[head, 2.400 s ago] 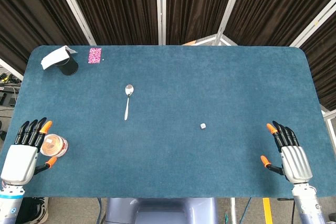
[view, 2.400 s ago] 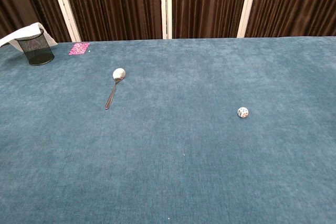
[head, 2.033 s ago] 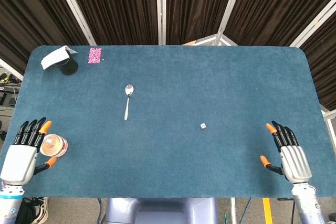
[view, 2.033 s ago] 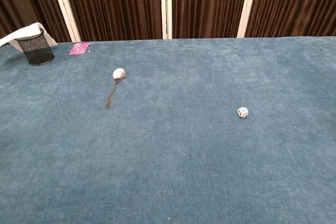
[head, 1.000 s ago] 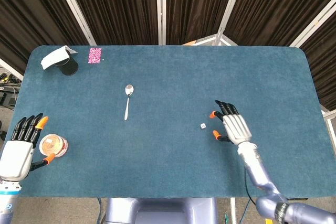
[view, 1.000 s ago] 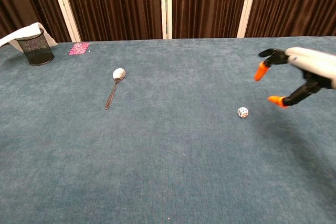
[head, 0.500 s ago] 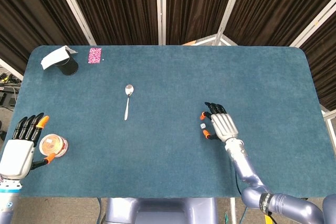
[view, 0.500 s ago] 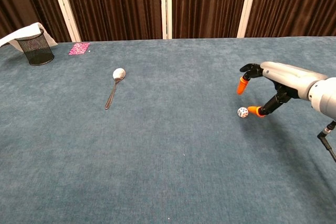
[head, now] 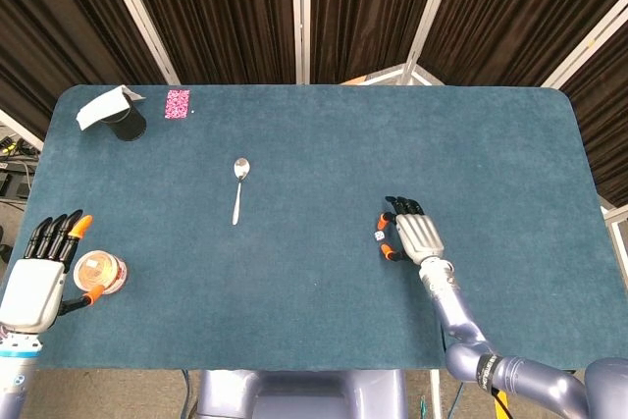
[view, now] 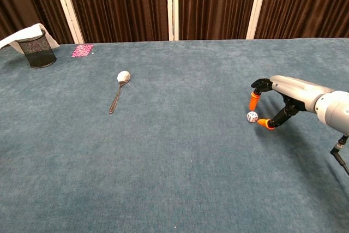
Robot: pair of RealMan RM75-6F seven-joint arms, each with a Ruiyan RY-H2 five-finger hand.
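Dark curtains back our blue table (head: 324,134). Our right hand (view: 283,99) curls around the die (view: 252,117), fingertips (view: 253,102) spread on either side, not yet pinching it. Our left hand (head: 34,277) rests spread beside the round tin (head: 100,271), holding nothing. We see a spoon (head: 237,189) well apart.

Right hand (view: 272,102) around die (view: 252,117)

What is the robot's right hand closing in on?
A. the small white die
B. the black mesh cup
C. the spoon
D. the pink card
A: the right hand has its orange fingertips on either side of the small white die, while the spoon lies far off.
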